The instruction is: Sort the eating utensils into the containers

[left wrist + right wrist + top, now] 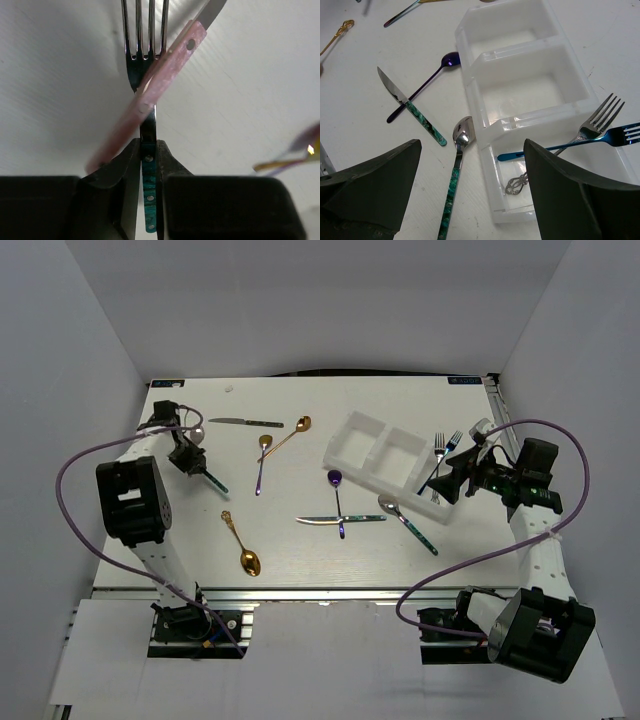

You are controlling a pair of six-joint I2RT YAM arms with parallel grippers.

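My left gripper (186, 456) is shut on the teal handle of a silver fork (145, 45) at the table's far left; its fingers (131, 160) pinch the handle. A pink-handled utensil (150, 95) lies across the fork. My right gripper (452, 483) is open and empty, above the near end of the white three-compartment tray (352, 430). In the right wrist view the tray (520, 45) holds a blue fork (560, 147) and a silver fork (592, 125) in its nearest compartment. The other two compartments look empty.
Loose utensils lie on the table: a knife (245, 422), a gold spoon (290, 435), a purple-handled spoon (262, 465), a gold spoon (242, 545), a purple spoon (337, 500) crossed by a teal-handled knife (340, 520), and a teal-handled spoon (408, 523) beside the tray.
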